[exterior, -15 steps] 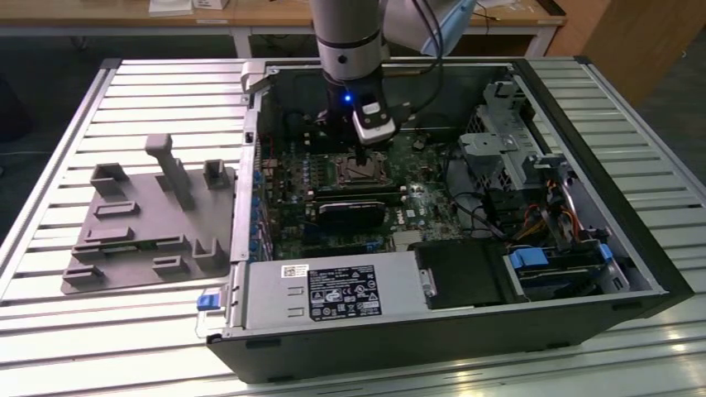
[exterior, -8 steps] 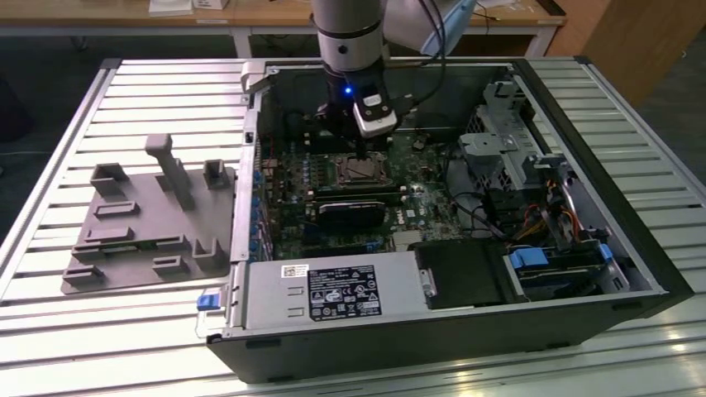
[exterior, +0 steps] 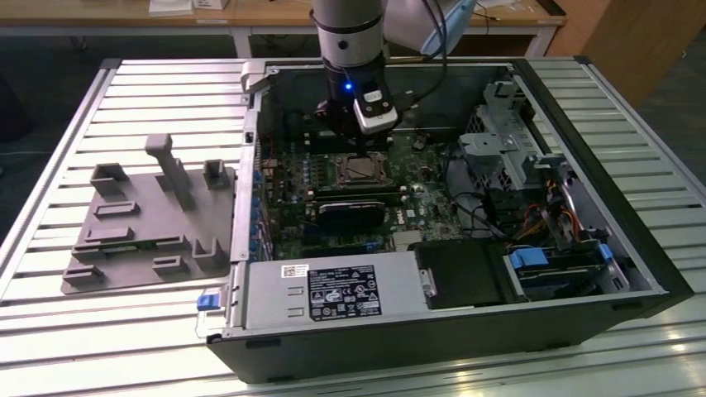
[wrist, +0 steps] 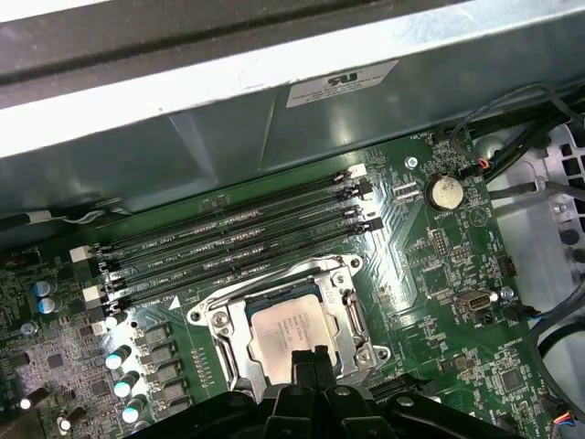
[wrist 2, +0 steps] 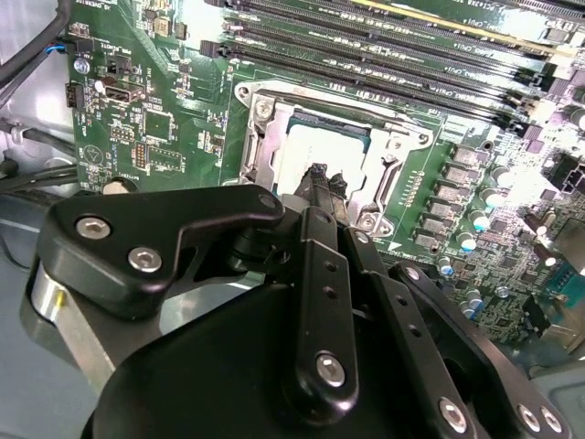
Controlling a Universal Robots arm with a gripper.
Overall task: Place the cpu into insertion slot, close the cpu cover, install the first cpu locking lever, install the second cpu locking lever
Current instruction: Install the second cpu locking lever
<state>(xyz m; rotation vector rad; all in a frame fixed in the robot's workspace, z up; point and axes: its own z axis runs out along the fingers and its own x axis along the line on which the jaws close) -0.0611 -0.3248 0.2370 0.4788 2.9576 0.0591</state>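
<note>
The gripper (wrist 2: 318, 176) hangs just above the socket; its black fingertips (wrist: 306, 364) look pressed together with nothing between them, and its own body covers only part of the socket's near edge in both wrist views. The cpu (wrist: 291, 326) lies flat in the slot (wrist: 236, 340), its near edge hidden behind the fingertips. The cover (wrist: 340, 277) appears to be down around the chip, framing it; the levers are hard to make out. In the exterior view the arm (exterior: 350, 37) hides the board behind the socket (exterior: 360, 171). The open case (exterior: 574, 273) lies on a slatted metal table (exterior: 66, 331), with a grey fixture (exterior: 144, 223) towards the exterior view's left and wooden benches (exterior: 132, 25) behind.
</note>
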